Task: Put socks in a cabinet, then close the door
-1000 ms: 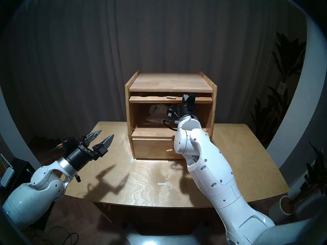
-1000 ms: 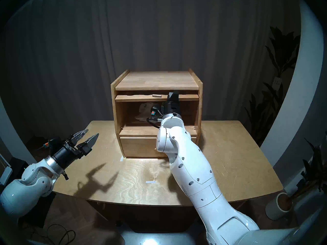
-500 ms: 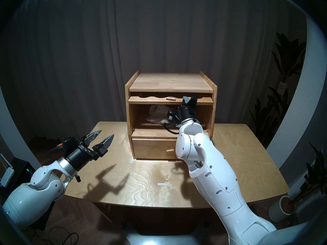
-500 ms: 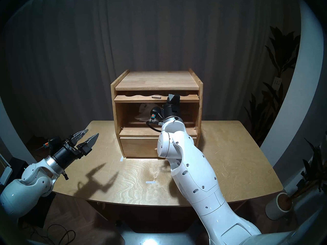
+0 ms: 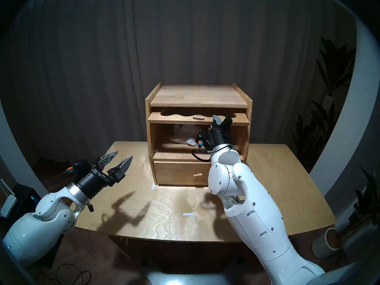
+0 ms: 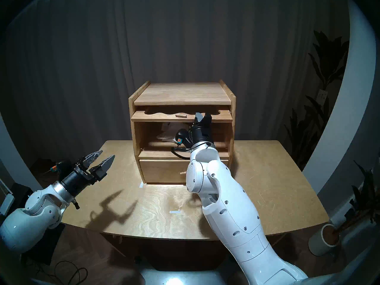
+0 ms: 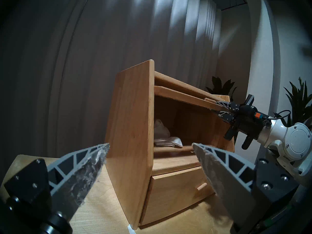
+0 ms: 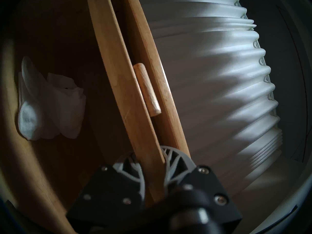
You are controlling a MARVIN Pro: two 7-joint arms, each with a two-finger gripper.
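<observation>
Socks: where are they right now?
In the head view the socks lie on the floor of the cabinet upper compartment, back left, below the raised door and left of the right end effector.

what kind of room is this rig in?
Probably a home-style room staged for recording: grey curtain backdrop, potted plant, and a wooden cabinet on a plywood table.

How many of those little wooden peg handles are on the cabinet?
2. One peg handle lies on the raised door, beside the right gripper clamping the door's edge. The other peg handle sticks out of the drawer front.
</observation>
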